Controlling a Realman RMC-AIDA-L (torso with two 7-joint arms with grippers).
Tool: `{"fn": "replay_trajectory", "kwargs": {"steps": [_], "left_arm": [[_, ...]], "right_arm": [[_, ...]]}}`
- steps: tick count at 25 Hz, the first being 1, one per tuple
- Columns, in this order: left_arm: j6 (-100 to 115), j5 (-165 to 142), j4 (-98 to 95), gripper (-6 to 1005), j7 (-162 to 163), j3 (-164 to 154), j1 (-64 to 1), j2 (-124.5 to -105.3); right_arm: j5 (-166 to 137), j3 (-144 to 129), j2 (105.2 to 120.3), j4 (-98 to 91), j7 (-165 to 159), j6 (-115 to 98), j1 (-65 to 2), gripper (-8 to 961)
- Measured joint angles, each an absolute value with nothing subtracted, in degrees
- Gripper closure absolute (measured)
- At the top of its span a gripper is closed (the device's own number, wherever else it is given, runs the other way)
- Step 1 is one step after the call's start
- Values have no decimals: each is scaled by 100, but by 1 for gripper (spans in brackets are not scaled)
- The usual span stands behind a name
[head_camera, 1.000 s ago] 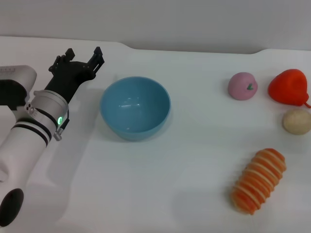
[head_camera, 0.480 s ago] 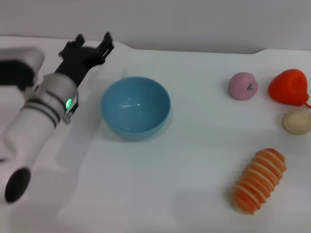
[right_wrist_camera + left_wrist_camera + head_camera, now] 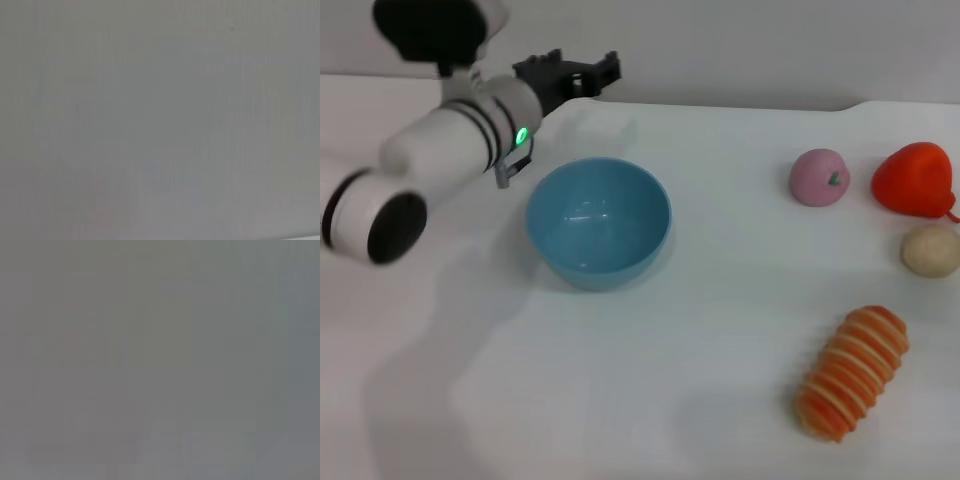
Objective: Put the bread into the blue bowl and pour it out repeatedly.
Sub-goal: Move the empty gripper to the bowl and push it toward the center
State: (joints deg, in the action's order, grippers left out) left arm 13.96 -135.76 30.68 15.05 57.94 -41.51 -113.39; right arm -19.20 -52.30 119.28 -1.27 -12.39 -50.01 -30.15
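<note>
The blue bowl point(image 3: 598, 222) stands upright and empty on the white table, left of the middle. The bread point(image 3: 852, 372), an orange-tan loaf with pale ridges, lies on the table at the front right, far from the bowl. My left gripper point(image 3: 585, 68) is open and empty, raised above the table just behind the bowl's far left rim, pointing right. My right gripper does not show in the head view. Both wrist views show only flat grey.
A pink round fruit point(image 3: 819, 177), a red fruit point(image 3: 916, 179) and a small beige ball point(image 3: 931, 249) lie at the back right, beyond the bread. The table's far edge point(image 3: 720, 104) meets a grey wall.
My left arm has lifted and swung right: the gripper went from left of the bowl to above and behind its far left rim. Bowl, bread and fruits have not moved.
</note>
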Motion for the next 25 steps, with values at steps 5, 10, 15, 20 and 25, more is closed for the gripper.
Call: {"fn": "replay_trajectory", "kwargs": {"steps": [5,10,15,20,25], "left_arm": [[-933,-14683,4327,218,1130,7001,-4092,-11277],[-3412,-14855,5590,218,-548,8759,-3899,-11632],[-5314,-14852,6376,218,-1358,9621,-3858,-11758],[-6266,-15085,6914,218,-1387,9882,-3777,-11739],[-6778,-15489,7188,218,-1368,9984,-3738,-11745]], "right_arm": [[-1927,-5259,11927,-116,-1239,-5001,-3014,433],[-1933,-5281,11926,-108,-1239,-5001,-3015,433],[-1933,-5289,11926,-105,-1239,-5001,-3020,433],[-1934,-5291,11926,-105,-1239,-5001,-3035,433],[-1934,-5288,11927,-98,-1239,-5001,-3040,433]]}}
